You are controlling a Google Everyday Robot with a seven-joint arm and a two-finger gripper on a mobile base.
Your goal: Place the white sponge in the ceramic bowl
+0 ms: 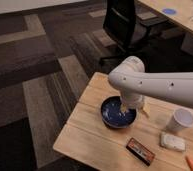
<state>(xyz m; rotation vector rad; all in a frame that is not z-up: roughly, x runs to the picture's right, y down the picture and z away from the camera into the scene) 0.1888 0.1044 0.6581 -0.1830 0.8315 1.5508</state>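
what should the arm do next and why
Probably swing the gripper away from over the bowl toward the sponge, since the sponge lies on the table near the cup, not yet picked up.

I see a wooden table point(90, 135) at five o'clock in my view, with my gripper point(132, 106) over its middle. From there, a white paper cup point(182, 120) stands upright at three o'clock, and a flat black-and-orange packet point(140, 151) lies at six o'clock near the front edge. An orange tip point(192, 162) shows at the lower right corner. A black office chair point(124, 25) stands on striped carpet point(35, 75) at twelve o'clock. At one o'clock a second table point(182, 17) carries a blue disc point(169, 11).
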